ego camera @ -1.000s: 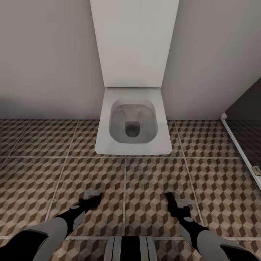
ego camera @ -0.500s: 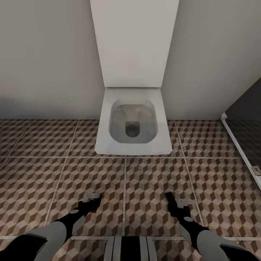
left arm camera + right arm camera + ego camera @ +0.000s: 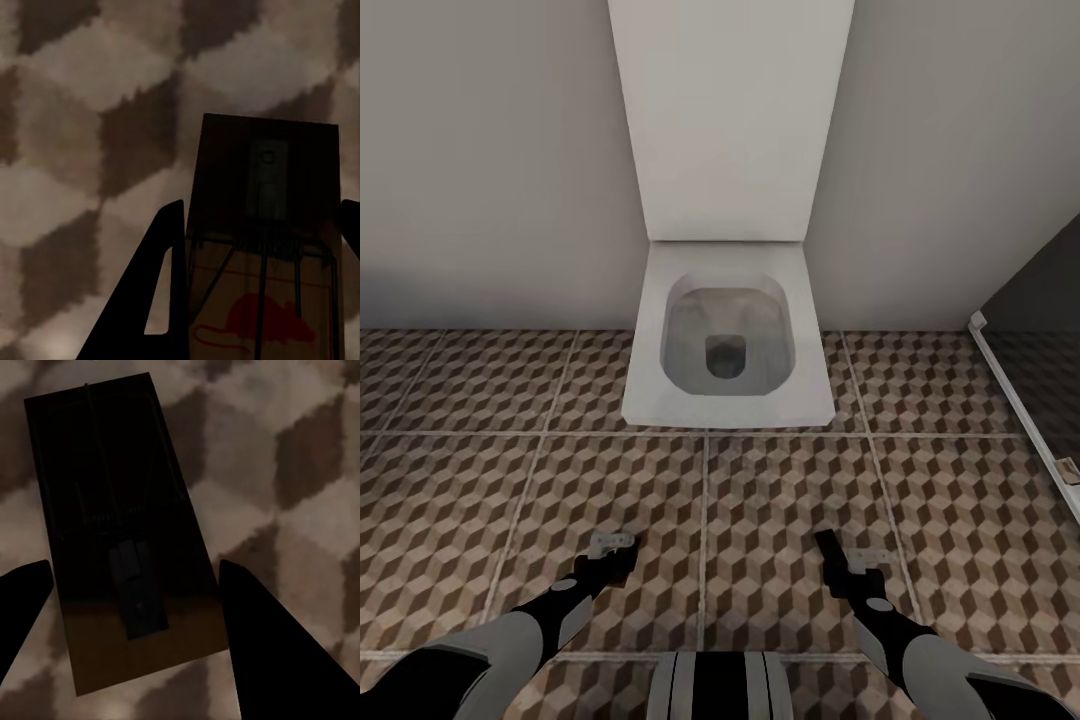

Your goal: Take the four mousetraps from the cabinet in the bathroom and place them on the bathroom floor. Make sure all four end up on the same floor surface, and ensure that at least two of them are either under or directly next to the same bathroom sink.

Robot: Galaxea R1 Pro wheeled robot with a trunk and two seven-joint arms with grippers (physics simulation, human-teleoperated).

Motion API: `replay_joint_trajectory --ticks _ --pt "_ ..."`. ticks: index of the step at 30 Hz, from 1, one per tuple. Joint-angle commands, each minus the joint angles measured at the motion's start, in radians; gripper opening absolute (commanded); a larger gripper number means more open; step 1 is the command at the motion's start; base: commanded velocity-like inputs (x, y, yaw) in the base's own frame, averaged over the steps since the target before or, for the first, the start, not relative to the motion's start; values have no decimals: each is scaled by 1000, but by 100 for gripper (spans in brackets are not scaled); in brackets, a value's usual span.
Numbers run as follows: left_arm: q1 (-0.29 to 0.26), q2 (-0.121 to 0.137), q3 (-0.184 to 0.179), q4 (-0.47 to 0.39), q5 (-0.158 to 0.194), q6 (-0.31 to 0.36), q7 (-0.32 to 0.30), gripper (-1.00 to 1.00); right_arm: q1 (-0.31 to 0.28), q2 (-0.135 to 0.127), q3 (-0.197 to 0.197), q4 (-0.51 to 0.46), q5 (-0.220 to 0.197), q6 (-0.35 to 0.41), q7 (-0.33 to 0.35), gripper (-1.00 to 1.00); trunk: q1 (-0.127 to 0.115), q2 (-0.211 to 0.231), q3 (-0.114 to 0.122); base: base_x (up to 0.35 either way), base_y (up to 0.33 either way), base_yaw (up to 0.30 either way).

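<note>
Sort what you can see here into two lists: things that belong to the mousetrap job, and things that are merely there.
Belongs to the job:
- mousetrap between the left pincer's fingers
- mousetrap between the right pincer's fingers
- patterned floor

Merely there:
- toilet
- grey wall
- dark glass panel

Head view: even, soft light, no glare; faint shadow along the wall base. Both wrist views dim; mousetraps (image 3: 262, 247) (image 3: 124, 532) in deep shadow; floor (image 3: 90, 135) pattern coarse, blurred.
</note>
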Motion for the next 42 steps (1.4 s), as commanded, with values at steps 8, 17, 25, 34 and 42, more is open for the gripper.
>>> replay_joint_trajectory --ticks 8,17,25,34,42 --pt "0 3 -7 2 9 -4 -2 -100 0 0 -9 1 11 -3 -3 -100 0 0 -1 0 0 0" --pt "0 3 -7 0 9 -5 -2 -100 -1 0 -8 0 13 -2 -3 -100 0 0 -1 0 0 0" --pt "0 2 -7 0 9 -5 0 -100 -1 0 -8 0 14 0 -3 -100 0 0 -1 0 0 0" --pt "0 4 -6 0 9 -4 0 -100 0 0 -8 0 15 -2 -3 -100 0 0 -1 8 0 0" --pt "0 8 -3 0 36 -5 0 -100 -1 0 -8 1 15 -2 -2 -100 0 0 -1 219 0 0"
